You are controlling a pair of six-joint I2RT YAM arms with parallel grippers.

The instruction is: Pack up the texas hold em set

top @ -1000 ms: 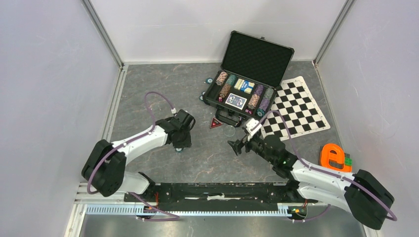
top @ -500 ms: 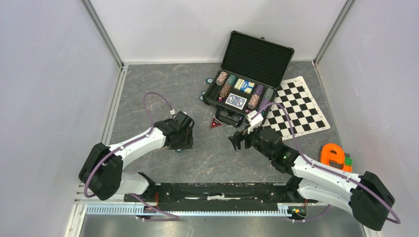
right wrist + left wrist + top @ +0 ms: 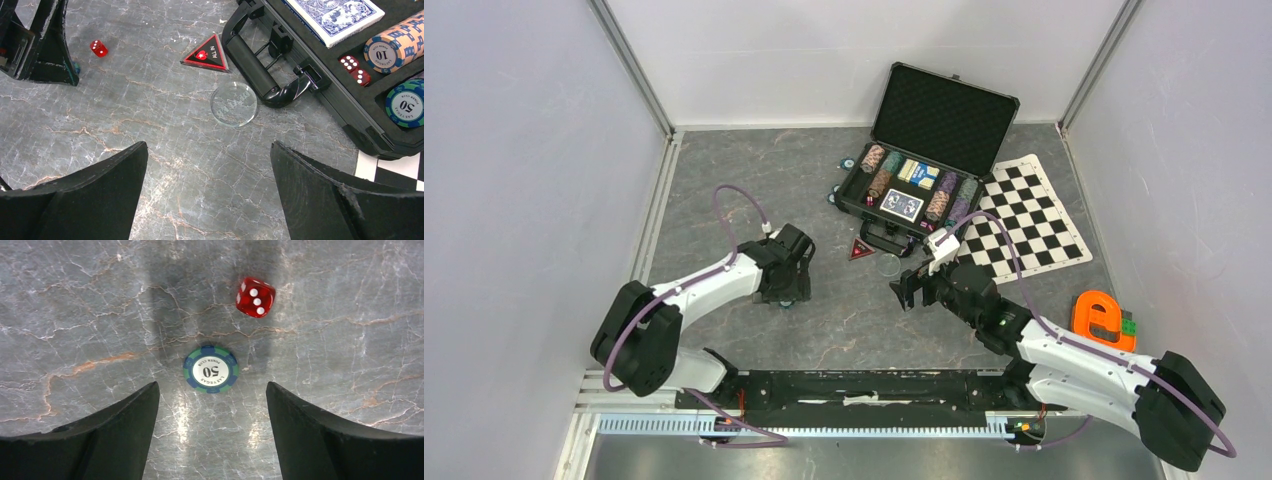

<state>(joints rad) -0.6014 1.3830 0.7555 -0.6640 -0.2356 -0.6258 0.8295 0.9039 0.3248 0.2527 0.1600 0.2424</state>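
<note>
Left tool (image 3: 211,399) gapes wide over a loose chip (image 3: 211,369), holding nothing; a die (image 3: 255,296) lies nearby. Right tool (image 3: 208,148) is wide and empty near the marker (image 3: 205,54) and a clear disc (image 3: 233,104). The case (image 3: 345,117) at the table's (image 3: 150,125) far side is mostly filled, lid open.

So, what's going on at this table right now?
Two robot arms are packing a poker set. The left hand hangs open over a green 50 chip beside a red die; the right hand, open and empty, faces a clear disc and red triangular marker by the open case, which holds chips and cards.
</note>
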